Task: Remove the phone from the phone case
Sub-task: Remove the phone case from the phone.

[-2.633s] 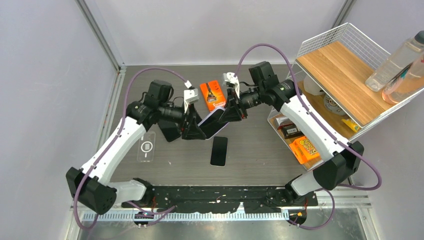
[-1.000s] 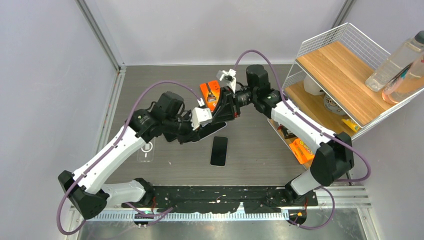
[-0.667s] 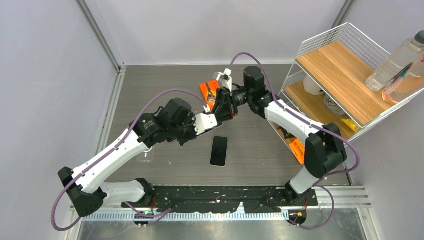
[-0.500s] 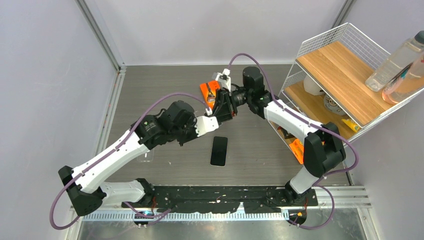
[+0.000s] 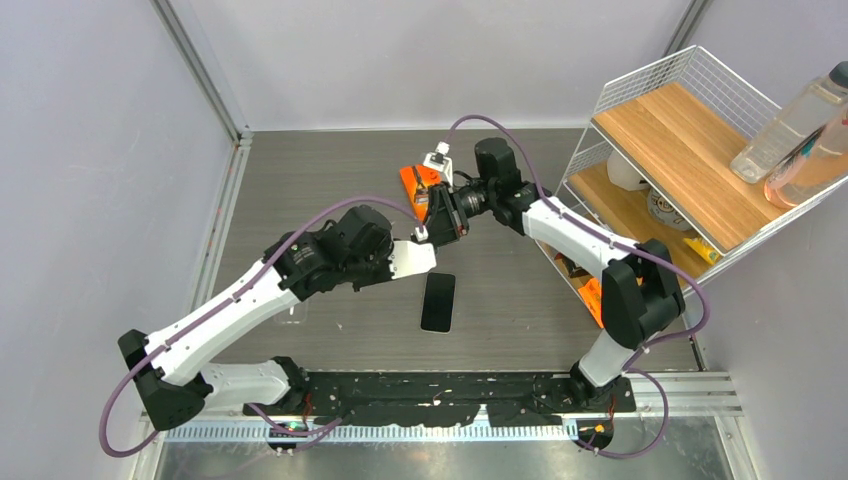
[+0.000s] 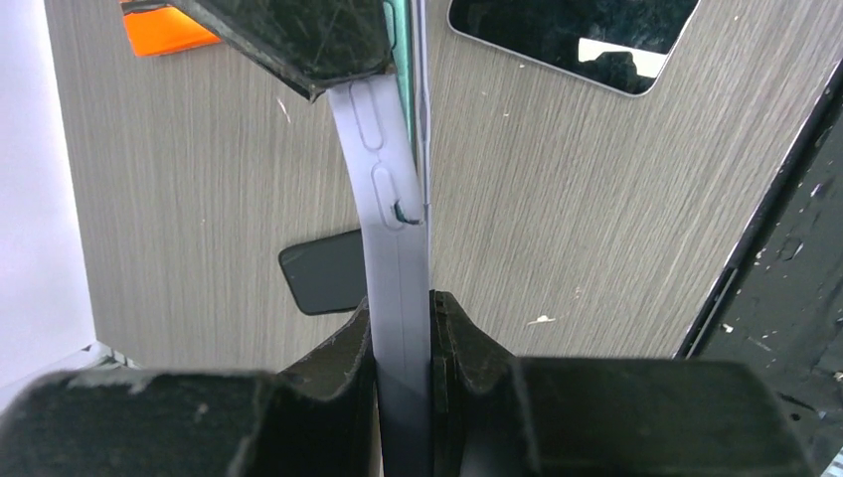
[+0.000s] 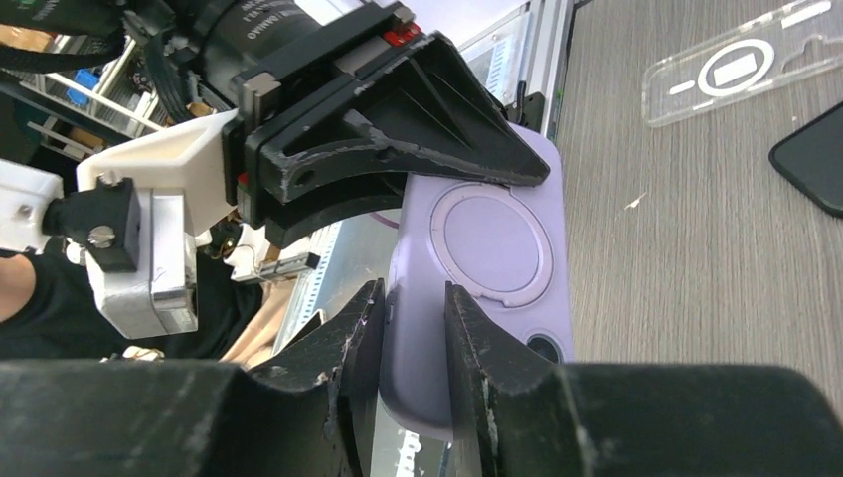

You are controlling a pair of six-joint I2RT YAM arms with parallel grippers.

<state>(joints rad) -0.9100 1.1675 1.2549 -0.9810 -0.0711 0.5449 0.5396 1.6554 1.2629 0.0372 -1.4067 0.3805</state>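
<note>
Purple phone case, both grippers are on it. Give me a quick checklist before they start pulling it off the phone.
1. Left gripper shut on the purple case: ok.
2. Right gripper shut on the opposite end: ok.
3. Case held off the table: ok.
4. Case lip peeled free at a corner: cannot tell.
5. Nothing lying near the drop spot: not ok, a black phone lies close by.

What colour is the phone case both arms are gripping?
The phone case is pale lilac; it shows best in the right wrist view.
</note>
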